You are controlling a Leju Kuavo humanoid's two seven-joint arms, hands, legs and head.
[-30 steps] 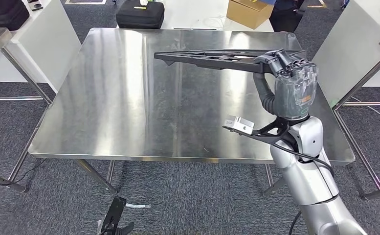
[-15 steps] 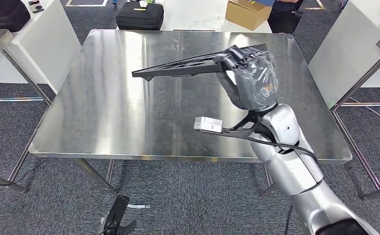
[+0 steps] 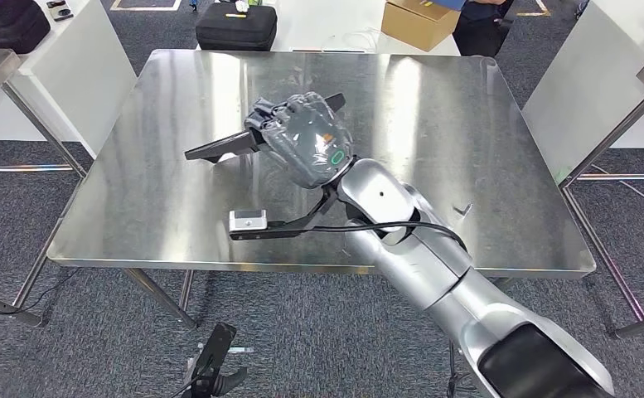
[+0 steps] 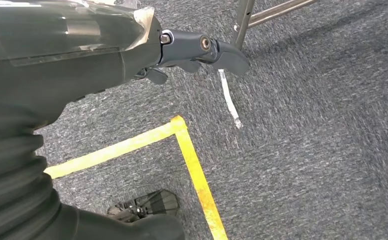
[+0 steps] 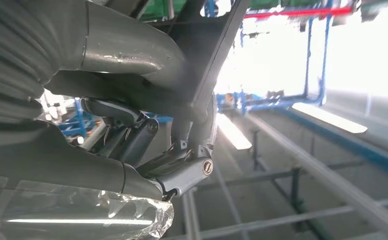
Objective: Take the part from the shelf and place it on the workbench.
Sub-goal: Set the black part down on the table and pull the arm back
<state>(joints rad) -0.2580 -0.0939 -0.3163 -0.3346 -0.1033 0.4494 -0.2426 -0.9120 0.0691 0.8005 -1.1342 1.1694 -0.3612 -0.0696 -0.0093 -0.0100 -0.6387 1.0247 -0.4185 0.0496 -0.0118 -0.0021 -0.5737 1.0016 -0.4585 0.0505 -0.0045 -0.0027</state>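
Observation:
The part (image 3: 219,148) is a long, flat black plastic piece, tapering to a point on the left. My right hand (image 3: 306,141) grips it near its wide end, above the middle of the steel workbench (image 3: 434,124). The part slopes down to the left, its tip close over the tabletop; I cannot tell whether it touches. In the right wrist view the fingers (image 5: 132,130) wrap the dark part (image 5: 216,65). My left hand (image 4: 107,45) hangs over the grey carpet, holding nothing, with its fingers extended.
A black case (image 3: 236,26) and a cardboard box (image 3: 422,21) lie beyond the bench's far edge, where a person (image 3: 480,25) stands. White tables (image 3: 61,66) flank the bench on both sides. Yellow tape (image 4: 192,160) marks the floor.
My right arm has swung left across the bench, carrying the part from the right side to the middle. The part has tilted, its left tip dropping toward the surface.

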